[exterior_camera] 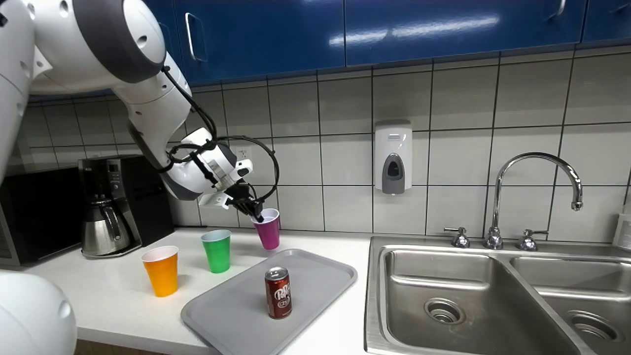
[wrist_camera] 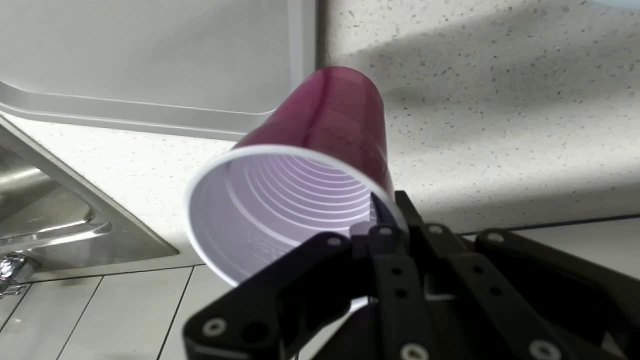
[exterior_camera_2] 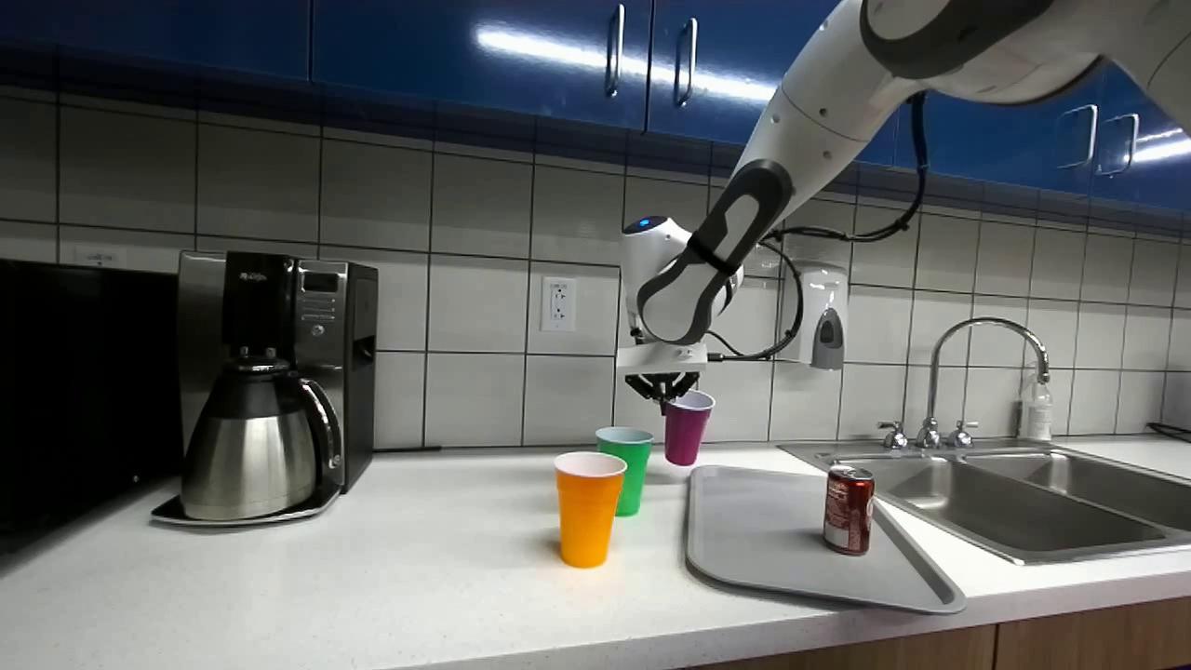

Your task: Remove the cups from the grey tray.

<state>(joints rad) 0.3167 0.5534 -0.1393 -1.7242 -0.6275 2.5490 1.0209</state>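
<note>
Over the pale counter [exterior_camera_2: 419, 577], your gripper [wrist_camera: 390, 201] pinches the purple cup [exterior_camera_2: 687, 433] by its rim, one finger inside, which would explain its lean near the grey tray [exterior_camera: 244, 298]; base contact is unclear. The green cup [exterior_camera: 218, 254] and orange cup [exterior_camera: 163, 273] stand off the tray.

So I can make out Dr Pepper and a 23 on the soda can [exterior_camera: 279, 292], but the logo [exterior_camera_2: 252, 276] on the coffee maker [exterior_camera_2: 321, 326] is too blurry lol
</note>
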